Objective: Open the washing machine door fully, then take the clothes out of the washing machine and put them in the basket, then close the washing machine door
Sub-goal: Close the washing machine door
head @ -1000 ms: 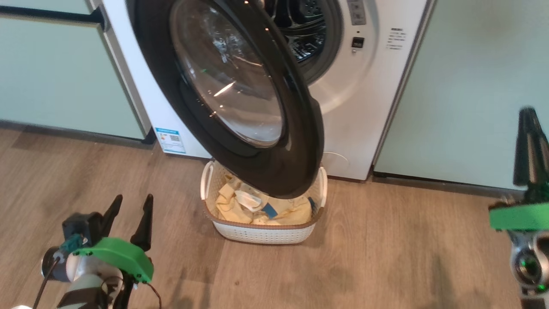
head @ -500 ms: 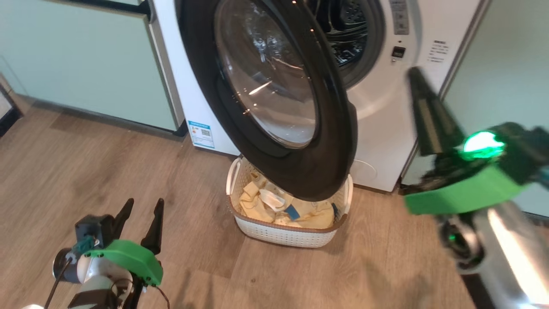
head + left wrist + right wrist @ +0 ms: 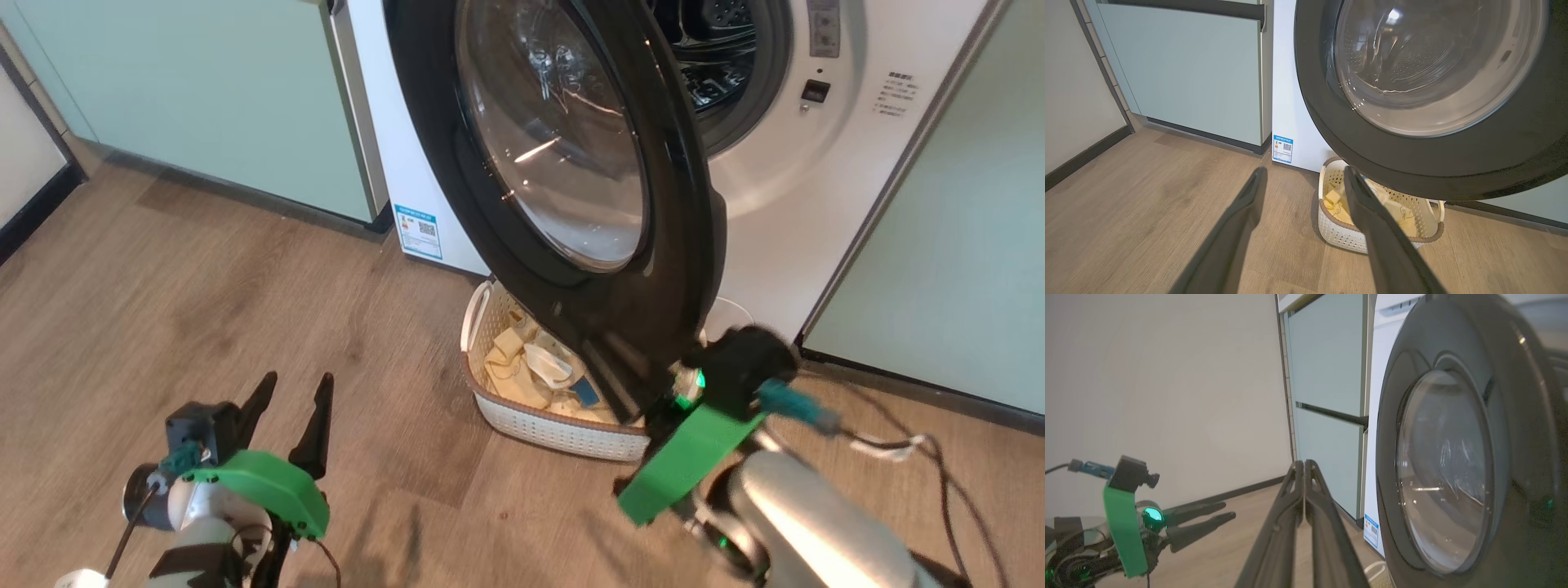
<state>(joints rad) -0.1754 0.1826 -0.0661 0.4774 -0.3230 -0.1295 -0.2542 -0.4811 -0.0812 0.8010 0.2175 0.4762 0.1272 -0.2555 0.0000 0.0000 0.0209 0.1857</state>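
At your far left a pale green cabinet (image 3: pixel 204 90) stands over the wooden floor (image 3: pixel 204 286). Your left gripper (image 3: pixel 298 380) hovers low above that floor, jaws spread wide with nothing between them. It is well apart from the basket (image 3: pixel 555 437), which lies to its right.

The washing machine (image 3: pixel 784 212) comes next, with a small blue sticker (image 3: pixel 418 231) low on its front. The washing machine door (image 3: pixel 563 163) is swung out from the drum mouth. Its lower edge hangs over the basket, which sits on the floor just in front of the machine. The clothes (image 3: pixel 522 367) lie inside the basket, partly hidden under the door.

Your right gripper (image 3: pixel 1304 462) is down by the door's lower edge, near the basket's right end. Its jaws are pressed together and empty. In the right wrist view they point along the door's outer face, just beside the black rim. You cannot tell whether they touch it.
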